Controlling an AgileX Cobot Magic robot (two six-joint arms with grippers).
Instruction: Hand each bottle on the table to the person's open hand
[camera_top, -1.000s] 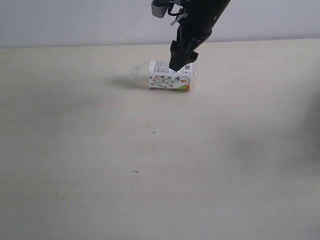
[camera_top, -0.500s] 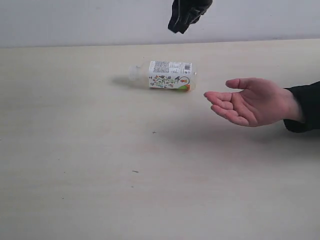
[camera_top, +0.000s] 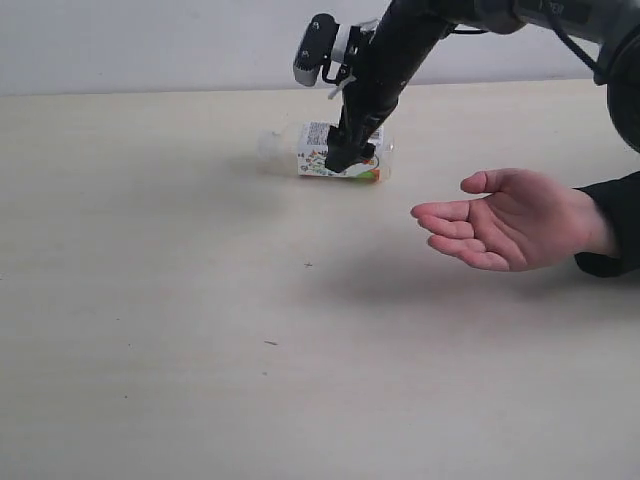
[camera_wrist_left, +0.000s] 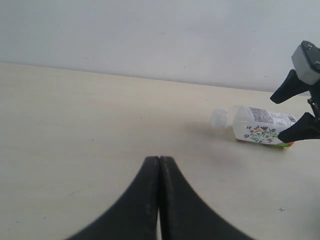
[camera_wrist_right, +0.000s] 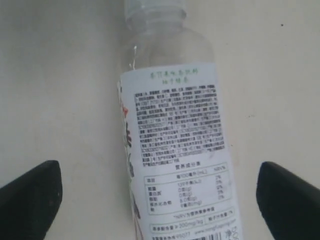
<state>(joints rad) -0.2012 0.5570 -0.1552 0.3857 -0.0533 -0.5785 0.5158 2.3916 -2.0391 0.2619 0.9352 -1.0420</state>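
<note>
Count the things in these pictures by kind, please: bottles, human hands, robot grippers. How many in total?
Bottles: 1 (white-labelled bottle, lying on its side)
Human hands: 1 (open hand, palm up)
Robot grippers: 2 (right gripper, fingers open astride the bottle; left gripper, fingers shut)
Total: 4

The right arm (camera_top: 395, 55) slants down from the far right, and the right gripper (camera_top: 343, 158) points downward with its jaws spread wide. The left gripper (camera_wrist_left: 160, 167) (fingers pressed flat together) points toward the far side.
</note>
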